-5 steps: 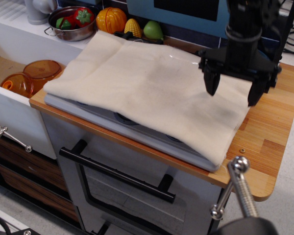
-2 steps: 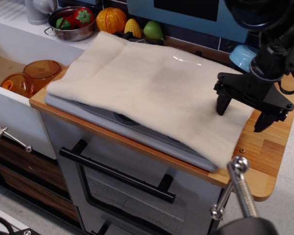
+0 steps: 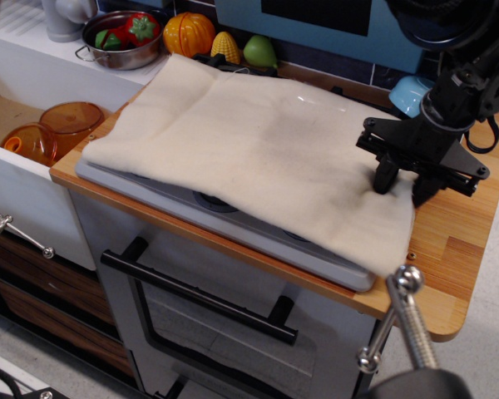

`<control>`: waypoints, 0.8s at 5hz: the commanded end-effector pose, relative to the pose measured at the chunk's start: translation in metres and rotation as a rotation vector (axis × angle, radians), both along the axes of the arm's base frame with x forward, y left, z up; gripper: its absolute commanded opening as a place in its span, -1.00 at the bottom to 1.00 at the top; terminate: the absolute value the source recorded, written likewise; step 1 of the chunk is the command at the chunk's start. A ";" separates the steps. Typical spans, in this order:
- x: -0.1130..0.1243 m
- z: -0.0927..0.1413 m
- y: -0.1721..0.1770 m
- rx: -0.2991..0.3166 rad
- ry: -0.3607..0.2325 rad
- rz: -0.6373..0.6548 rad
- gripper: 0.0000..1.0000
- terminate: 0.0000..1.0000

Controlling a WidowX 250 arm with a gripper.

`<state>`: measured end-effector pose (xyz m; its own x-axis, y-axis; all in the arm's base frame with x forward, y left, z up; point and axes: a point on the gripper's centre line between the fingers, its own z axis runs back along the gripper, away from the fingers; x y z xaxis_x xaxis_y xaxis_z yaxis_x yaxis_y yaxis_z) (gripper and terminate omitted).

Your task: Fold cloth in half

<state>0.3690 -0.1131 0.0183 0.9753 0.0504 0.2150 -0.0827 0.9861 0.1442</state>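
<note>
Pinching right edge of large cream-beige woven cloth (image 3: 249,158), black end effector (image 3: 405,187) points down, fingers narrowed on fabric; arm slants in from upper right.

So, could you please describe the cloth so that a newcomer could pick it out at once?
Start at the wooden counter above the oven door. The cloth is the large cream sheet draped over the grey stovetop, with the gripper at its right edge. It is the only soft, plain thing there.

Cream-beige cloth (image 3: 249,154), plain and faintly wrinkled, lay spread flat across the frame's centre, reaching toward the right.
</note>
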 end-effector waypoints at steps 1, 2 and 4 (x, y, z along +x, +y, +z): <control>0.020 0.048 0.032 -0.087 -0.048 0.055 -1.00 -1.00; 0.018 0.079 0.048 -0.164 -0.074 0.061 -1.00 -1.00; 0.006 0.121 0.089 -0.299 -0.054 0.024 -1.00 -1.00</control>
<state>0.3753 -0.0236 0.1225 0.9835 0.1200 0.1355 -0.0981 0.9825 -0.1581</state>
